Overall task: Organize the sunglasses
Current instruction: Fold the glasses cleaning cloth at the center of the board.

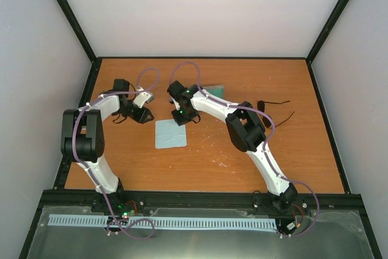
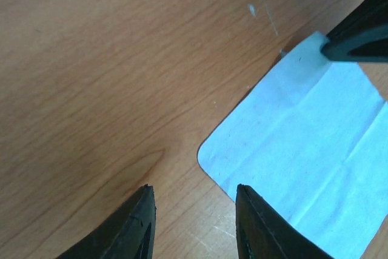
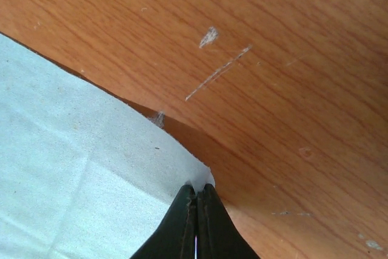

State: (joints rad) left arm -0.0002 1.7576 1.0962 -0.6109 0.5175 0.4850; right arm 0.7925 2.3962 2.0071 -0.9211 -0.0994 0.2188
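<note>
One of two black grippers is over a pale blue square cloth point(image 1: 170, 134) near the middle of your orange-brown wooden table point(image 1: 200, 165). Your right gripper point(image 3: 197, 191) has its fingers pressed tight together on one corner of the cloth, pinching the fabric. That corner sits slightly raised, with a thin shadow under its edge, and white scratches mark the wood beside it. Your left gripper point(image 2: 194, 195) hangs just beside the cloth on its left, jaws parted and holding nothing. Between its fingers you see only wood grain, with a rounded cloth corner close by. The small black sunglasses point(image 1: 262, 105), dark-lensed, lie on the table's right side, well apart from both grippers. They lie past the right arm's elbow, with their long thin temple arms reaching toward the right edge. A case with a mint-green inside point(image 1: 213, 88) shows partly behind the right forearm, toward the back of the table, between cloth and sunglasses.
</note>
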